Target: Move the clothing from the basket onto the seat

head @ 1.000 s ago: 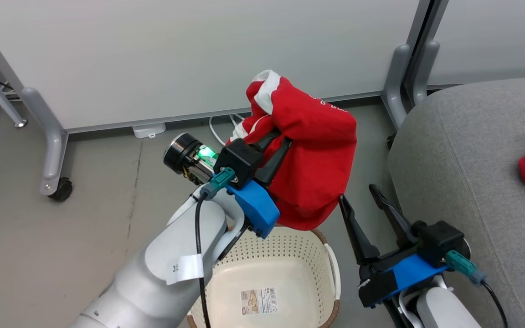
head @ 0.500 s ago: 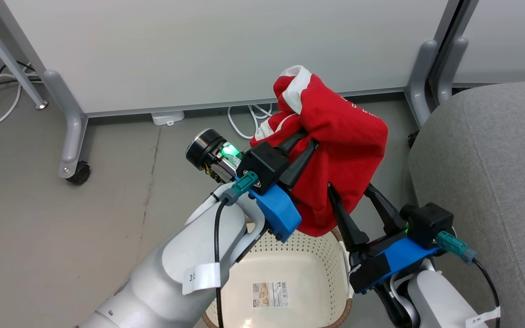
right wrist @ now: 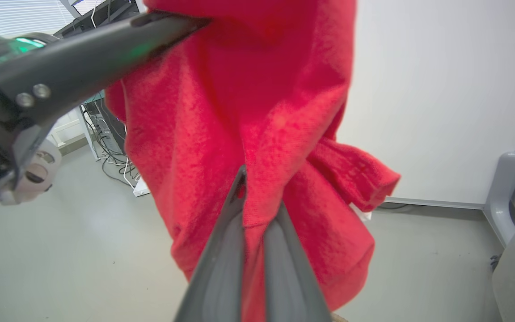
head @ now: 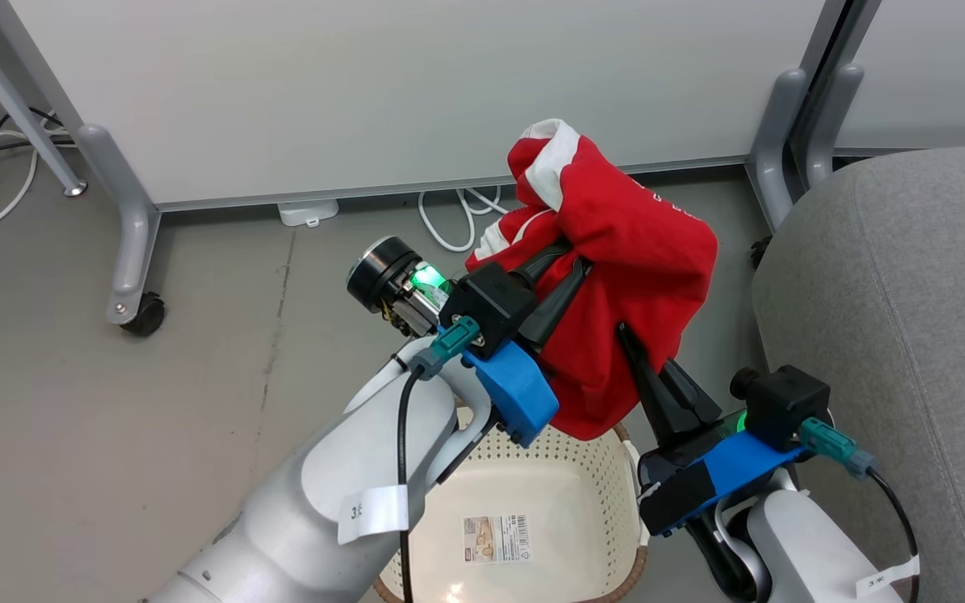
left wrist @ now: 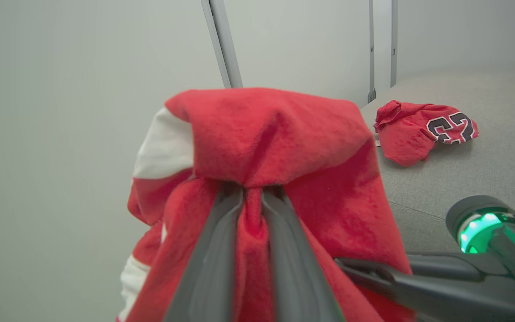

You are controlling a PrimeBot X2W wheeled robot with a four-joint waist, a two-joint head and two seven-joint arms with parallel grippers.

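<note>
- Nearby, a white partition panel (head: 407, 84) spans 12 o'clock of the head view on grey legs (head: 135, 243). One leg ends in a black caster (head: 145, 316) at 9 o'clock.
- White cables (head: 457, 222) loop on the ground below the panel, just behind the raised cloth.
- At 4 o'clock the right forearm (head: 809, 553) stands between the basket (head: 566, 456) and the seat (head: 893, 293).
- Smooth grey floor (head: 114, 419) carries the cream perforated basket at 6 o'clock, with a barcode label (head: 497, 538) on its bottom. The left forearm (head: 315, 511) crosses its near-left rim.
- Grey upholstered seat fills 3 o'clock. The numbered red garment (left wrist: 423, 129) lies crumpled on it, its black-and-white 23 showing.
- Held in the air near centre, the plain red garment (head: 616, 276) hangs above the basket's far rim, apart from the seat. It is bunched, with a white band on top and small white lettering on one fold.
- Clenched on a fold at the garment's 9 o'clock side is the left gripper (head: 562, 268), cloth squeezed between its fingers.
- From 5 o'clock the right gripper (head: 637, 352) is pinched on the garment's lower edge.
</note>
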